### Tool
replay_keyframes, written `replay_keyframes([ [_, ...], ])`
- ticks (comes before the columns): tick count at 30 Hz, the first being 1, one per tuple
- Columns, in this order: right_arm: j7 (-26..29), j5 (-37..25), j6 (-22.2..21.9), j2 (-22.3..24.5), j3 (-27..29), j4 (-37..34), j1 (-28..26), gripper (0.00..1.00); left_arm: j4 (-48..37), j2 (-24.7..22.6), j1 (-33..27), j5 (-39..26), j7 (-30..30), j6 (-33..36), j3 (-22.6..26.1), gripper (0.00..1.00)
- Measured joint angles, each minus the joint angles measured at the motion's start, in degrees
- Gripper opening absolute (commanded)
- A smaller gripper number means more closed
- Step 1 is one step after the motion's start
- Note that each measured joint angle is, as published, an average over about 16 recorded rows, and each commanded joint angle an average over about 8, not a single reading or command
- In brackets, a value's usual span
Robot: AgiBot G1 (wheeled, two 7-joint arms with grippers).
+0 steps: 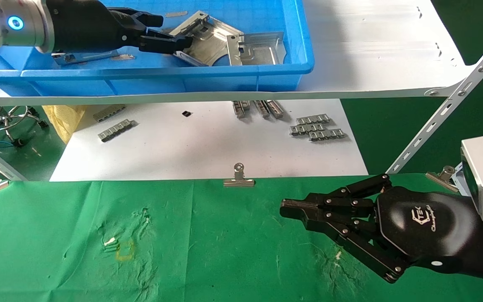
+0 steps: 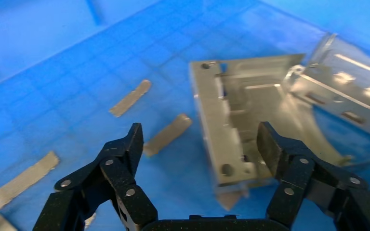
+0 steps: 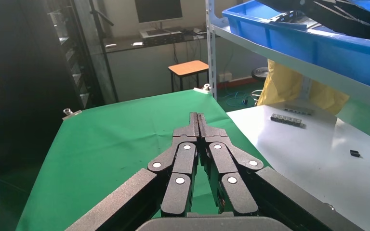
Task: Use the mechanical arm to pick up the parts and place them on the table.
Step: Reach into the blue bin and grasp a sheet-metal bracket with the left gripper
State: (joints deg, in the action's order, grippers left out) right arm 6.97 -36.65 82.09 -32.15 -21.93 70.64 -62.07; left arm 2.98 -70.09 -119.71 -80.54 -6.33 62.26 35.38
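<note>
My left gripper [image 1: 174,31] is open inside the blue bin [image 1: 183,69] on the upper shelf. In the left wrist view its jaws [image 2: 200,144] stand wide apart around the near flange of a silver-grey bracket [image 2: 226,120], without gripping it. That bracket [image 1: 208,40] lies tilted against a second bracket [image 1: 258,48], which also shows in the left wrist view [image 2: 347,91]. A third bracket [image 1: 82,56] shows partly under my left arm. My right gripper [image 1: 285,206] is shut and empty, and is held well above the green table [image 1: 203,251] at the right; it also shows in the right wrist view [image 3: 197,118].
Flat grey strips [image 2: 166,134] lie on the bin floor. Small ribbed strips [image 1: 317,128] lie on the white lower board. A binder clip [image 1: 238,178] holds the cloth's far edge. A slanted shelf strut [image 1: 434,130] stands at the right.
</note>
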Motion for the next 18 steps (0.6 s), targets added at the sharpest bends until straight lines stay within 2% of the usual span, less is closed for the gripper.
replay_keyframes([
  [18, 0.0, 0.0, 0.0, 0.0, 0.0, 0.0, 0.0, 0.0, -2.1, -2.0, 0.4, 0.5, 1.8, -7.2, -0.5, 0.0],
])
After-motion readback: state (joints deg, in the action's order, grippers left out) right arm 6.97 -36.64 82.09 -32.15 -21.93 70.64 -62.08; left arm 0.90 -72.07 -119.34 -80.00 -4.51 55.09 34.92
